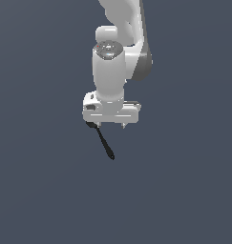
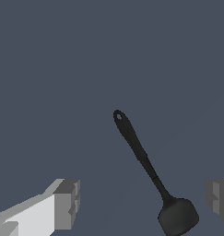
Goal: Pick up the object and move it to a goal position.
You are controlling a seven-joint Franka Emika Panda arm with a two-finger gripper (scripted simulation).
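Observation:
The black spatula (image 1: 104, 143) lies on the dark grey floor, its blade end under the white gripper (image 1: 110, 126) and its handle pointing away towards the bottom of the exterior view. In the wrist view the spatula (image 2: 140, 152) shows whole, with its flat blade (image 2: 178, 216) lying between the two fingers, nearer one of them. The gripper (image 2: 141, 201) is open wide and holds nothing. Its grey fingertips (image 2: 66, 203) stand apart from the spatula. I cannot tell how high the gripper hovers above it.
The white arm (image 1: 112, 62) rises from the gripper to the top of the exterior view. All around is plain dark grey floor (image 1: 41, 181).

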